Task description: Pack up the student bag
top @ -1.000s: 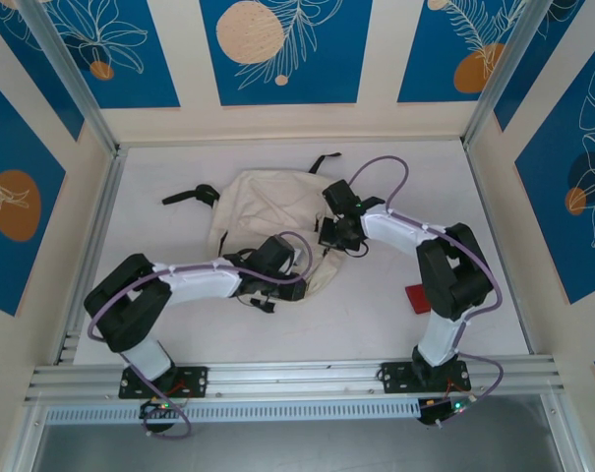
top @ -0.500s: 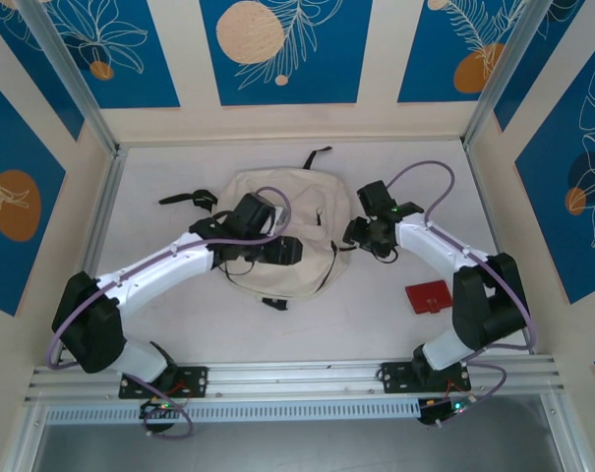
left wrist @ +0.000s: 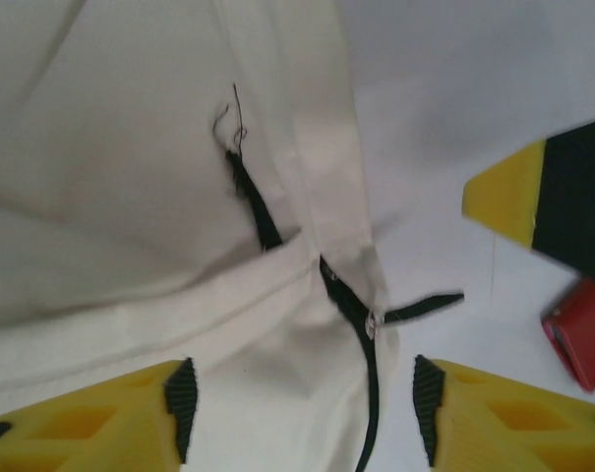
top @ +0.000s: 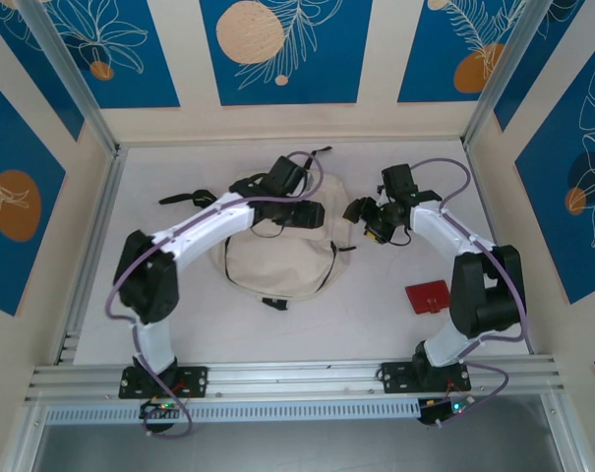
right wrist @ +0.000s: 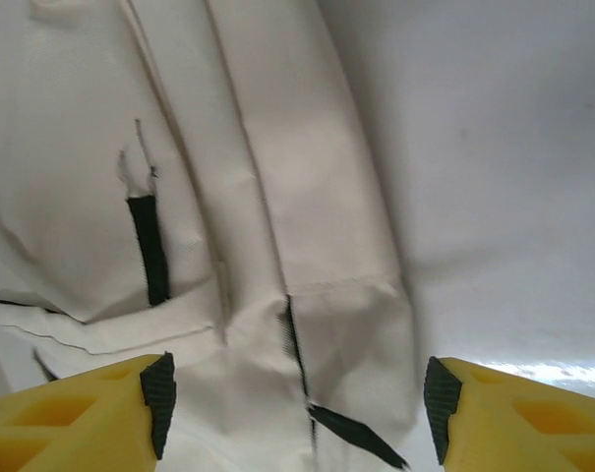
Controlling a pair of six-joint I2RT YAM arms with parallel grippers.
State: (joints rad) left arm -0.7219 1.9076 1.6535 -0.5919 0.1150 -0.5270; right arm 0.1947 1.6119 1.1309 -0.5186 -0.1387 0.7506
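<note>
No readable text, label, brand, number or sign on the student bag [top: 277,265] or wall panels [top: 317,59].

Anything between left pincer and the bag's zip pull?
Nothing visible. Left pincer hangs open over the student bag, with the zip pull lying uncovered on the cloth just ahead of it.

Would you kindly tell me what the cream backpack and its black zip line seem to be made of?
The cream backpack looks like soft, matte woven cloth, perhaps cotton canvas: it creases and folds loosely. Its black zip line looks like fabric tape, with loose threads fraying at its upper end; the teeth's material cannot be told.
</note>
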